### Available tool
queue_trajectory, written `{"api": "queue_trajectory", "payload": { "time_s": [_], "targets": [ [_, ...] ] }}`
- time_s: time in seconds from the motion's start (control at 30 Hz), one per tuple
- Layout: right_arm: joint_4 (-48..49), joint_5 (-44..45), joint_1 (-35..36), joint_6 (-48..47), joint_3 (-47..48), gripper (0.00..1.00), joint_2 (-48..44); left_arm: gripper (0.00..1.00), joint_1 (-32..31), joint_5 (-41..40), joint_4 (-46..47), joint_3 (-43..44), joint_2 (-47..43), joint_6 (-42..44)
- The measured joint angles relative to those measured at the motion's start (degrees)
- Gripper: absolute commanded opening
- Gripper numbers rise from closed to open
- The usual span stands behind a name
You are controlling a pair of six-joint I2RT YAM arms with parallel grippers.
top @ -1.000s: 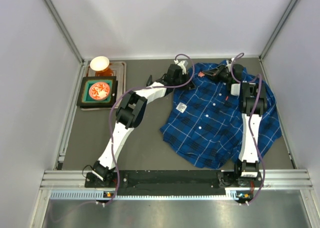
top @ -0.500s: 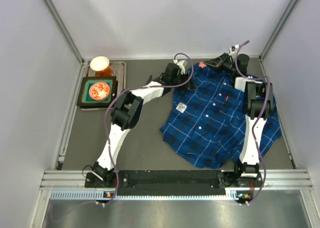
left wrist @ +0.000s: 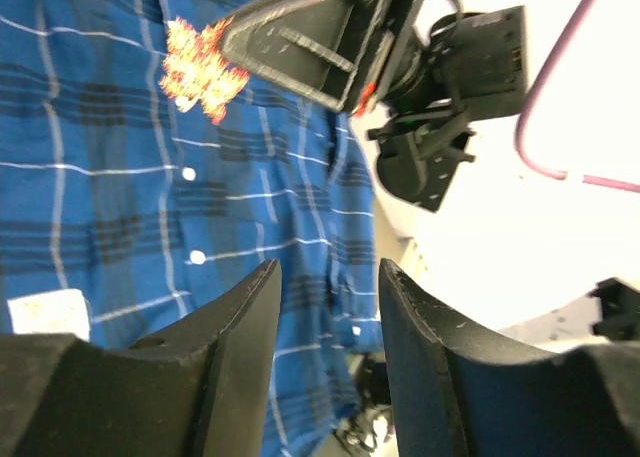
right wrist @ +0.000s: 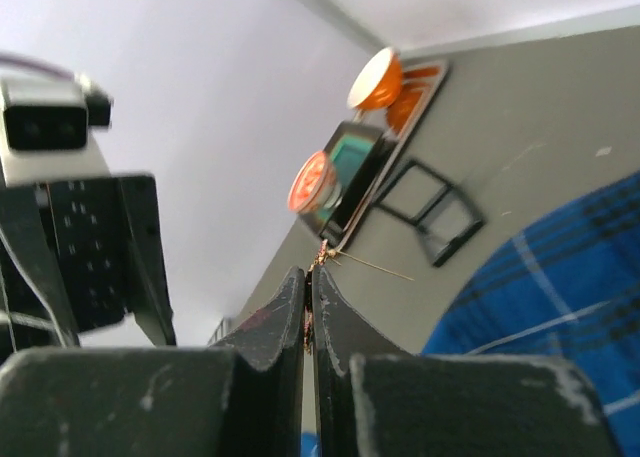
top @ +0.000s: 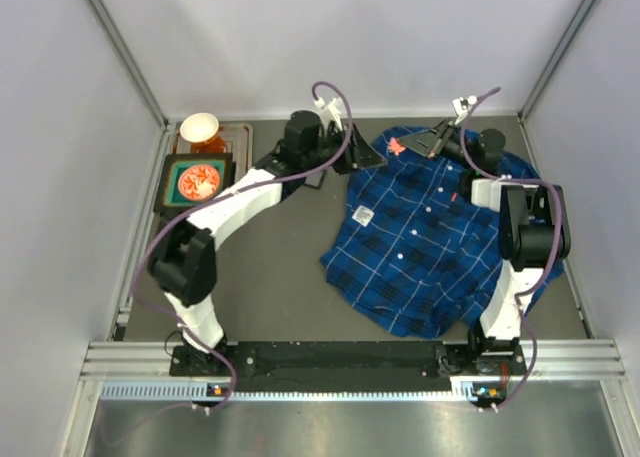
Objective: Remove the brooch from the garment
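You have the garment (top: 440, 247) lying flat on the right half of the surface (top: 270, 267), collar toward 12 o'clock. The brooch (top: 397, 145) is up in the air above the garment, approx. 11 o'clock of it, and it touches the tip of your right pincer (top: 412, 144). In the right wrist view this pincer is pressed closed w/ a thin golden pin coming out btw. the tips, so it grips the brooch by the pin. The brooch is free of the cloth. Your left pincer (top: 372, 157) is just beside, at 9 o'clock of the brooch, w/ the fingers apart and nothing btw. them. The white label (top: 362, 215) is on the garment, at 6 o'clock of the left pincer. A tray (top: 163, 202) w/ an orange dish (top: 199, 182) sits at 10 o'clock of the surface, well apart from the garment.
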Motion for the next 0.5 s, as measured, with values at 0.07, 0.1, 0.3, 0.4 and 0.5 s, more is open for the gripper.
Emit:
{"api": "queue_trajectory", "payload": {
  "time_s": [0.07, 0.1, 0.3, 0.4, 0.5],
  "targets": [
    [0.6, -0.3, 1.9, -2.7, -3.9, 0.00, -4.5, 0.45, 0.0, 0.9, 0.5, -3.3, -4.9, -2.9],
    [0.1, 0.0, 3.2, -5.2, -5.8, 0.00, -7.2, 0.43, 0.0, 1.4, 1.0, -5.2, -7.5, -4.5],
    [-7.0, 3.2, 11.3, -24.2, -14.8, 0.00, -26.7, 0.37, 0.0, 0.3, -0.1, -13.6, -18.7, -14.8],
    [-5.1, 5.1, 13.9, -31.2, -19.2, 0.00, -33.8, 0.39, 0.1, -1.9, -2.4, -15.8, -22.9, -20.4],
    [-1.0, 6.3, 15.1, -33.7, -23.4, 0.00, -36.0, 0.44, 0.1, -3.8, -4.5, -17.4, -27.0, -24.5]
  ]
}}
